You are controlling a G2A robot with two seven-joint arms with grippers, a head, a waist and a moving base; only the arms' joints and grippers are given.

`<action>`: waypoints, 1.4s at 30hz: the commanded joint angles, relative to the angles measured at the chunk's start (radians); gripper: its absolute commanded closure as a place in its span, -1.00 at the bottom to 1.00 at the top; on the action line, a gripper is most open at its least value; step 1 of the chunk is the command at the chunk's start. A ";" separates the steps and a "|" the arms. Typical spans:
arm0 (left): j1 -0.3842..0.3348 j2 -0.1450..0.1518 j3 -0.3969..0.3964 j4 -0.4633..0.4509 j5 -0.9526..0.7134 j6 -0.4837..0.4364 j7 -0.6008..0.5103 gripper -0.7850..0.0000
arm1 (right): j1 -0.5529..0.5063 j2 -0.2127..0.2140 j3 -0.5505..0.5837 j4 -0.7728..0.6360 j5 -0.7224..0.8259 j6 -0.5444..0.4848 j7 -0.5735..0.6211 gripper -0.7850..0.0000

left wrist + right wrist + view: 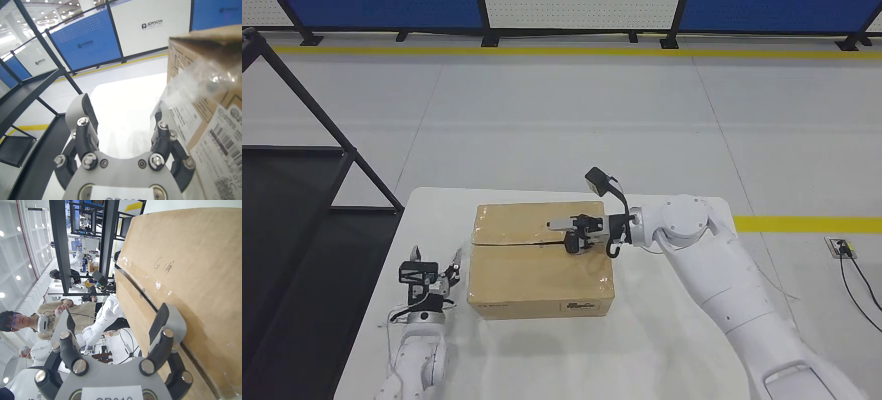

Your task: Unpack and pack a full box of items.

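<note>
A closed brown cardboard box stands in the middle of the white table. A taped seam runs across its top flaps. My right gripper hovers over the box top near the right end of that seam, open. In the right wrist view, one fingertip of the right gripper rests by the seam on the box; the other is off the cardboard. My left gripper moves open above the table left of the box. The left gripper holds nothing beside the labelled box side, where loose clear tape hangs.
A black metal shelf frame stands just left of the table, close to my left arm. The table's front and right parts are bare. Blue and white partition panels line the far side of the floor.
</note>
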 commanded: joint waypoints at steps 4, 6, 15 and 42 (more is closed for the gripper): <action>0.013 -0.002 -0.025 -0.067 -0.032 0.041 0.021 -0.78 | -0.003 0.001 0.001 -0.003 -0.003 0.011 -0.008 -1.00; 0.021 -0.003 -0.034 -0.095 -0.041 0.056 0.029 -0.76 | -0.004 0.001 0.002 -0.002 0.002 0.025 -0.013 -1.00; 0.020 -0.009 -0.053 -0.168 -0.065 0.098 0.027 -0.91 | -0.003 0.003 0.003 -0.004 0.001 0.033 -0.002 -1.00; 0.059 -0.028 0.047 -0.382 0.096 0.113 0.040 -0.95 | -0.010 0.013 0.014 -0.009 0.002 0.021 0.006 -1.00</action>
